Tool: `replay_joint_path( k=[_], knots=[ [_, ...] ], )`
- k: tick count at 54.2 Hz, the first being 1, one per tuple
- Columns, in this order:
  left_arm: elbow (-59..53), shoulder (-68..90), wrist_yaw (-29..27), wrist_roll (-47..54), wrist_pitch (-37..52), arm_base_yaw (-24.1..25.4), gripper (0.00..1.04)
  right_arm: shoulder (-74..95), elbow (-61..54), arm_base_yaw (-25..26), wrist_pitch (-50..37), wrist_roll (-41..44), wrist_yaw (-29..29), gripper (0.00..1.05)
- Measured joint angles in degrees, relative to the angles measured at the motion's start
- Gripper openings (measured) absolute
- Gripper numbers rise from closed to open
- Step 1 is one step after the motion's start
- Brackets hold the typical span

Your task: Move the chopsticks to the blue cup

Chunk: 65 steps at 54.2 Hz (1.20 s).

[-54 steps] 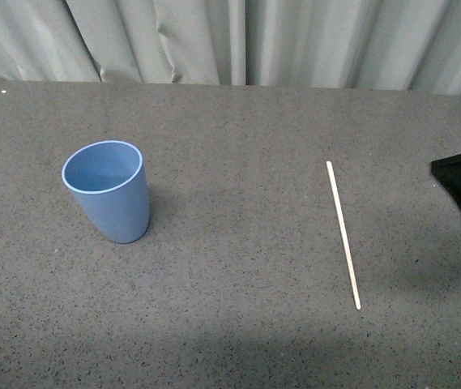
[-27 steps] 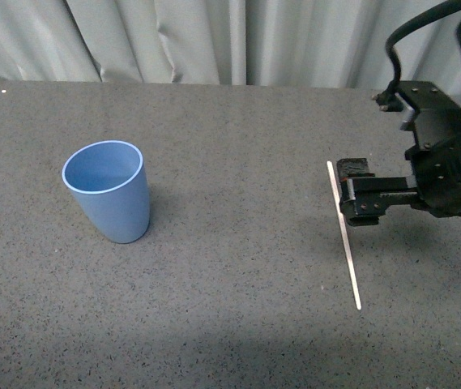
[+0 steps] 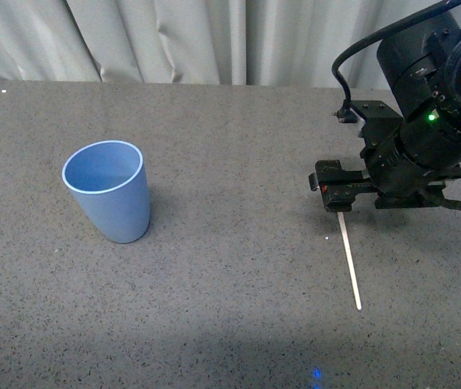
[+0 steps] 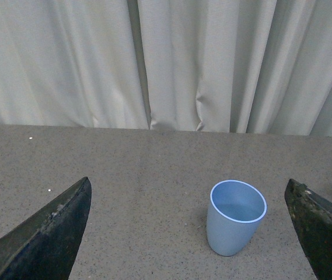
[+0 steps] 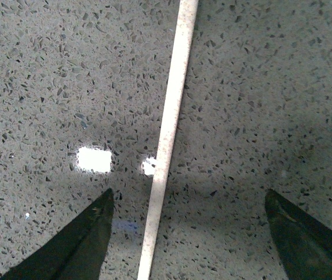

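— Where's your right gripper (image 3: 335, 194)?
— Over the far part of the chopsticks (image 3: 349, 263), jaws spread, one on each side, nothing clamped. It lies flat on the table (image 3: 230, 308).
— And the blue cup (image 3: 113, 194)?
— Upright, well off to my left. My left gripper (image 4: 183, 239) gapes wide, holding nothing.

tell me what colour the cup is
Plain light blue with a paler rim; the cup shows best in the left wrist view.
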<state>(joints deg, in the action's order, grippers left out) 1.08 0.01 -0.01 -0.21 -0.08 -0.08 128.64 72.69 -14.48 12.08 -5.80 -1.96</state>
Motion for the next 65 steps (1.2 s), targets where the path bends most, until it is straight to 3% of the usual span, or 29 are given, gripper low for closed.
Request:
replay_joint_path(
  k=[9,22,31,40,50,65],
  knots=[
    [0.0,0.0,0.0,0.0,0.0,0.0,0.98,1.8,2.3,-0.3,2.2,0.2,1.4,0.48],
    [0.0,0.0,0.0,0.0,0.0,0.0,0.98,3.1,5.0,-0.3,3.8,0.9,1.6,0.01],
    [0.0,0.0,0.0,0.0,0.0,0.0,0.98,2.8,4.1,-0.1,0.7,0.9,-1.0,0.01],
    [0.0,0.0,0.0,0.0,0.0,0.0,0.98,-5.7,-5.0,-2.3,-17.8,1.4,-10.1,0.01],
    [0.0,0.0,0.0,0.0,0.0,0.0,0.98,-14.6,-7.4,-9.3,-38.0,2.6,-17.9,0.01],
    [0.0,0.0,0.0,0.0,0.0,0.0,0.98,-9.5,-5.3,-16.1,-57.2,-1.2,-21.2,0.01]
  ],
)
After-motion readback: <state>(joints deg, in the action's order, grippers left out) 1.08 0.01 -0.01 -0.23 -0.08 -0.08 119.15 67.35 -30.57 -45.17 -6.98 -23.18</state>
